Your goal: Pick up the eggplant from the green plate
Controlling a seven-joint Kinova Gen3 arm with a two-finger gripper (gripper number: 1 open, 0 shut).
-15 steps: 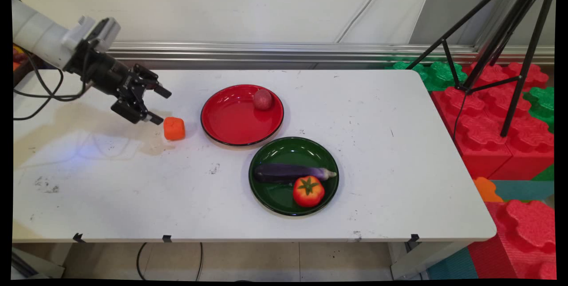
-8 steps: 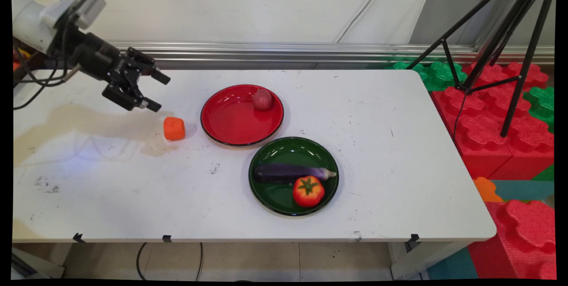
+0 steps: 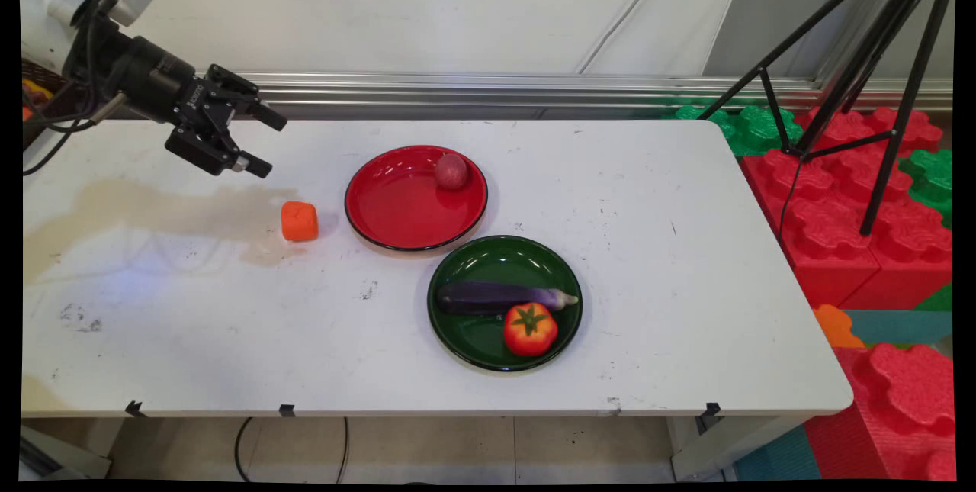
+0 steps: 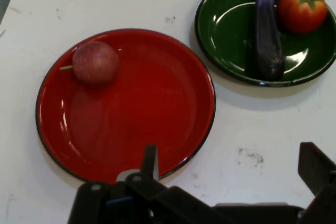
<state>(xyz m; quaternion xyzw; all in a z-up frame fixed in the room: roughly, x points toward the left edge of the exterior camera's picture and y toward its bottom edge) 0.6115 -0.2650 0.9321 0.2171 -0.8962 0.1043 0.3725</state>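
My black gripper [image 3: 265, 143] hangs open and empty above the table's far left, tilted toward the right. Below and to its right an orange block-shaped fruit [image 3: 299, 220] lies on the table, apart from the fingers. The hand view shows the gripper [image 4: 231, 169] open over a red plate [image 4: 157, 119] that carries a reddish apple [image 4: 95, 62]. In the main view the red plate [image 3: 396, 210] sits right of the orange fruit, with the apple [image 3: 451, 171] at its far rim. The orange fruit does not show in the hand view.
A green plate [image 3: 469, 339] near the table's middle front holds a purple eggplant [image 3: 499, 297] and a red tomato [image 3: 530, 329]; both also appear in the hand view on the green plate [image 4: 226, 30]. A black tripod [image 3: 862, 57] and red and green foam blocks [image 3: 839, 233] stand beyond the table's right end.
The gripper has risen and drawn back to the upper left, away from the orange fruit, staying open. The fruit and plates have not moved.
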